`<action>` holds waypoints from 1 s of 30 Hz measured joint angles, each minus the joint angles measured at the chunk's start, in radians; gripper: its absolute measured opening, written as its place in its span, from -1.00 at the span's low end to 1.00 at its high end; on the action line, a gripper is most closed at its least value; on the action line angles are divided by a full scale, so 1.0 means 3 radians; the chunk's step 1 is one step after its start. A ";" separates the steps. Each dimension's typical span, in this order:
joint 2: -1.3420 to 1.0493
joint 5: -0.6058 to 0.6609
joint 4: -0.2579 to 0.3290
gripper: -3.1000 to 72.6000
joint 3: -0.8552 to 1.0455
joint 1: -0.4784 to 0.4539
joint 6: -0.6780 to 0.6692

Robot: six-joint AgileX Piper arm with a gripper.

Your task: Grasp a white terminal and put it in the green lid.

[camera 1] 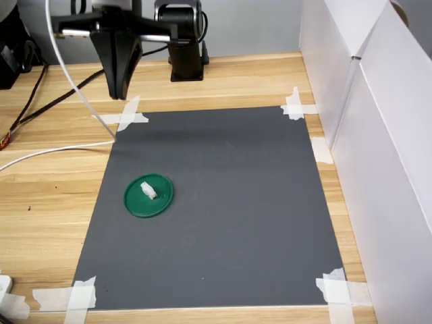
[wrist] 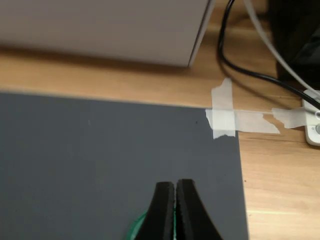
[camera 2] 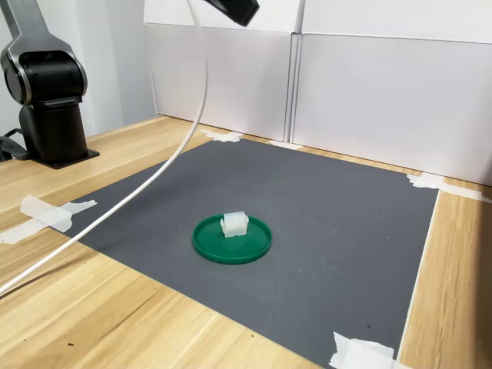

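The white terminal (camera 1: pixel 149 190) lies inside the green lid (camera 1: pixel 148 196), resting on the disc's floor a little off its middle; in the second exterior view the small translucent block (camera 2: pixel 234 224) sits toward the back half of the lid (camera 2: pixel 231 239), within the raised rim and not touching it as far as can be told. The lid lies flat on the dark grey mat (camera 1: pixel 223 209), which is taped at its corners to the wooden table (camera 1: pixel 47 196). The gripper (camera 1: pixel 120 93) hangs high above the far corner of the mat on the first exterior view's left, pointing downward, well apart from the lid and the terminal, which lie below it and nearer the camera. Its jaws are pressed together with nothing between them: in the wrist view the two black fingers (wrist: pixel 185 210) meet along a thin seam, and the gripper (wrist: pixel 175 187) holds no object. Just under those fingertips in the wrist view a thin arc of the green lid (wrist: pixel 134 227) peeks out beside the fingers, the terminal itself being hidden there. Beyond the fingertips the mat runs on to a taped corner (wrist: pixel 223 117). A white cable (camera 2: pixel 165 165) trails from the arm down across the mat's edge and the table, passing to the side of the lid without touching it.
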 joint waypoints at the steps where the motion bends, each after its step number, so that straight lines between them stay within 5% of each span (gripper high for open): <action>1: -0.0085 -0.0072 0.0003 -0.96 0.0091 0.0000 0.0074; 7: -0.0631 -0.0312 0.0000 -0.96 0.0686 0.0000 0.0378; 30: -0.2484 -0.0315 0.0000 -0.96 0.2162 0.0003 0.0383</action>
